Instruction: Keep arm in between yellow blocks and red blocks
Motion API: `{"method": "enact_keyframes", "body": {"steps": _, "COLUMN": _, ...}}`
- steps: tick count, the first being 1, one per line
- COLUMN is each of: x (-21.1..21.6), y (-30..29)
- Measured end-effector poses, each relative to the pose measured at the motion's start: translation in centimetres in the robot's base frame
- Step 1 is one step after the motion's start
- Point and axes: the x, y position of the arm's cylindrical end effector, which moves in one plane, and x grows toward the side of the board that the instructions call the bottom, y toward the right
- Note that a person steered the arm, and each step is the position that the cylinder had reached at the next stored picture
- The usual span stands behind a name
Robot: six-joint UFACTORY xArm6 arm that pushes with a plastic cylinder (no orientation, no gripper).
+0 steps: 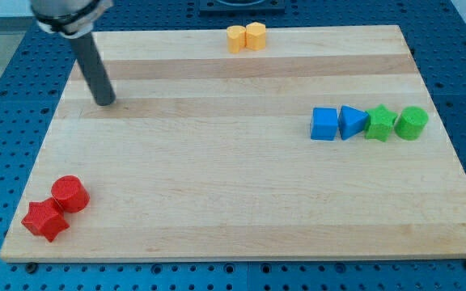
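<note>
Two yellow blocks sit touching at the view's top edge of the wooden board (241, 186): a yellow hexagon-like block (236, 38) and a yellow heart (256, 35). At the bottom left lie a red cylinder (70, 193) and a red star (44, 219), touching each other. My tip (105, 102) rests on the board at the upper left, well left of and below the yellow blocks, and well above the red blocks.
A row of blocks lies at the right: a blue cube (324, 124), a blue triangle (351, 121), a green star (380, 123) and a green cylinder (412, 122). A blue pegboard surface surrounds the board.
</note>
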Motion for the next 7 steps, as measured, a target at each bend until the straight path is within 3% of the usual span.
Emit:
{"method": "enact_keyframes", "body": {"steps": 2, "x": 1.4, "y": -6.4}}
{"method": "enact_keyframes", "body": {"steps": 3, "x": 2.0, "y": -6.5}}
{"method": "enact_keyframes", "body": {"steps": 5, "x": 7.6, "y": -6.5}}
{"method": "enact_keyframes", "body": {"steps": 6, "x": 8.3, "y": -6.5}}
{"method": "enact_keyframes", "body": {"steps": 7, "x": 5.1, "y": -4.8}}
